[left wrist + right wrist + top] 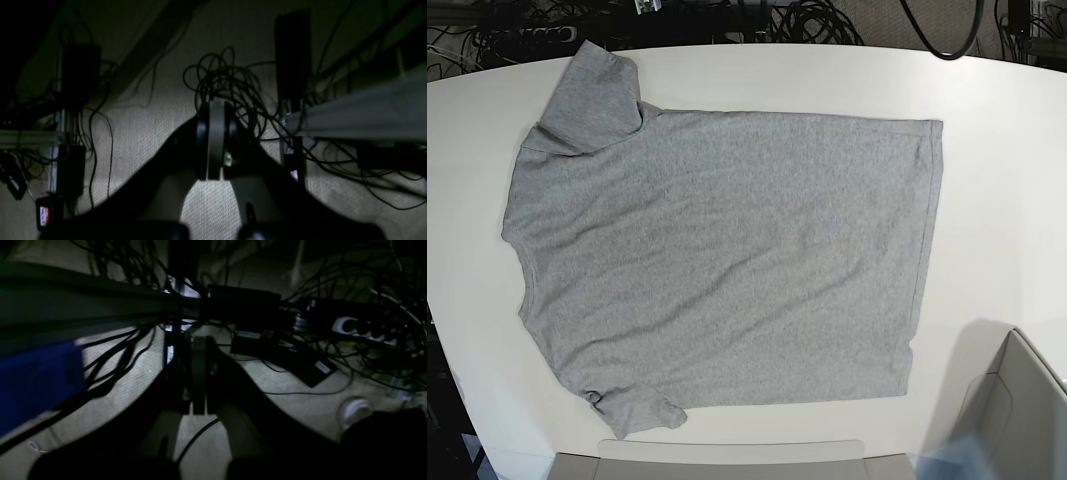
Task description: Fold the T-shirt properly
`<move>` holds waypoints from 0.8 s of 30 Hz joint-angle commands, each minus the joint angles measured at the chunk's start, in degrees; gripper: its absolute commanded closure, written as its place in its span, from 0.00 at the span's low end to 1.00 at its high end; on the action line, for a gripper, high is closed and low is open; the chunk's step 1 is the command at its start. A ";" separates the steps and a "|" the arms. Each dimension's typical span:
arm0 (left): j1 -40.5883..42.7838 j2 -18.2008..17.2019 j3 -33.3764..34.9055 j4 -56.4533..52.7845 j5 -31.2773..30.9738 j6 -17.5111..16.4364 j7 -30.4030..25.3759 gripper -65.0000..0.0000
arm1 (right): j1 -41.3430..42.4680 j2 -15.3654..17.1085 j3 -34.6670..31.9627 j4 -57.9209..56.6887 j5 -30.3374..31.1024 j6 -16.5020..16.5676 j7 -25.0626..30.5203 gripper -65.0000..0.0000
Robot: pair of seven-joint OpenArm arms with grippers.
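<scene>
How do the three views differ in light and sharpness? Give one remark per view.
Base view: bright and even, T-shirt sharp on the white table. Left wrist view: dim, left end effector a dark silhouette over carpet. Right wrist view: darker still and blurred, right end effector barely distinct among cables.

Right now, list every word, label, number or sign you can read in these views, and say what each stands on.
None can be read.
T-shirt: plain grey side up, no lettering showing.
Red-and-white sticker on a dark box, left wrist view: too blurred.
White label on a black box, right wrist view: too small.
</scene>
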 commanded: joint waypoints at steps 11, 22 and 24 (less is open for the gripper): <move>5.55 -0.53 0.03 0.20 -0.14 0.21 -21.05 0.98 | -12.84 0.47 -0.03 20.81 0.19 0.14 1.47 1.00; 11.09 -1.67 -0.06 6.44 -0.14 0.29 -20.96 0.98 | -24.97 2.76 0.32 44.02 1.59 -0.03 5.87 1.00; 14.43 -1.67 -1.11 13.30 -0.14 0.29 -20.96 0.98 | -27.08 3.81 0.32 49.11 3.97 -0.03 7.27 1.00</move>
